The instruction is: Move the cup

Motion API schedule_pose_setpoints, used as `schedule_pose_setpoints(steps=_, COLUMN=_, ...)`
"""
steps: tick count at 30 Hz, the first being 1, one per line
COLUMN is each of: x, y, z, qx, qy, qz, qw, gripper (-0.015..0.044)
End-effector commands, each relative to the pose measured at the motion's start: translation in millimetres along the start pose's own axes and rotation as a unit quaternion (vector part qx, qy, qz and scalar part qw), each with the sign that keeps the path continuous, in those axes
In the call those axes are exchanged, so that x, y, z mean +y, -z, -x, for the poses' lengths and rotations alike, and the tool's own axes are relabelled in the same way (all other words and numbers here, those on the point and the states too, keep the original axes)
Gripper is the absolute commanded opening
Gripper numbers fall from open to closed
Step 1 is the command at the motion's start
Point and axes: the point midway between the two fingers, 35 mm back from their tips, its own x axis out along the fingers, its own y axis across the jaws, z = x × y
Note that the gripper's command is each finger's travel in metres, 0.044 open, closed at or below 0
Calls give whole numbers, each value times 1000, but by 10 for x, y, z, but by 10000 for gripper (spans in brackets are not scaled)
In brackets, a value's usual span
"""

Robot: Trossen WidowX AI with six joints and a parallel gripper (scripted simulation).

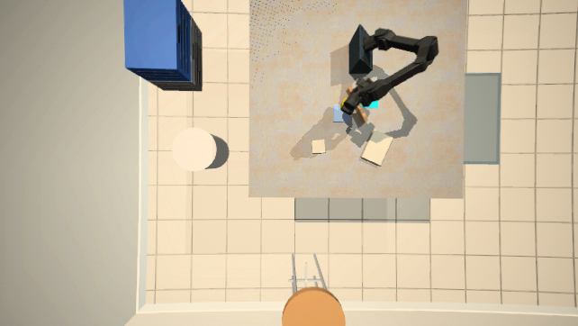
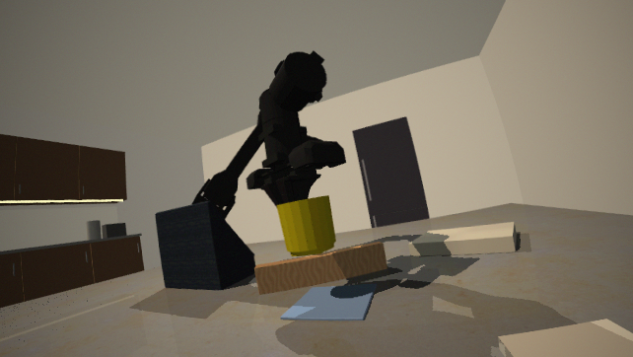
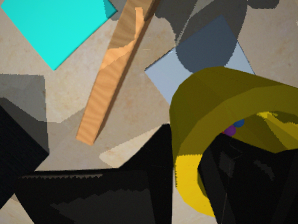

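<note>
My gripper (image 2: 296, 194) (image 1: 347, 107) is shut on the rim of a yellow cup (image 2: 306, 224) (image 3: 220, 116) (image 1: 346, 106) and holds it upright in the air, just above a wooden bar (image 2: 320, 268) (image 3: 116, 56) (image 1: 360, 114). A purple marble (image 3: 230, 131) shows inside the cup in the wrist view. A light blue pad (image 2: 329, 302) (image 3: 166, 72) (image 1: 338, 114) lies flat on the table in front of the bar, under the cup's shadow. A cyan pad (image 3: 56, 6) (image 1: 374, 104) lies on the far side of the bar.
The arm's dark base block (image 2: 197, 247) (image 1: 359, 51) stands to the left of the bar. A large beige slab (image 1: 377, 150) (image 2: 473, 238) and a small beige block (image 1: 319, 146) lie on the table (image 1: 288, 113). The small beige block (image 2: 567, 340) lies at the near right.
</note>
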Motion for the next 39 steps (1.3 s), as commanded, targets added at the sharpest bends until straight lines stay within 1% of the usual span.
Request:
schedule_pose_setpoints(steps=1, x=56, y=-49, z=12, qx=0, qy=3, qz=0, qw=1000, gripper=0)
schedule_pose_setpoints(steps=39, x=610, y=-460, z=9, qx=0, qy=4, qz=2, qw=1000, gripper=0)
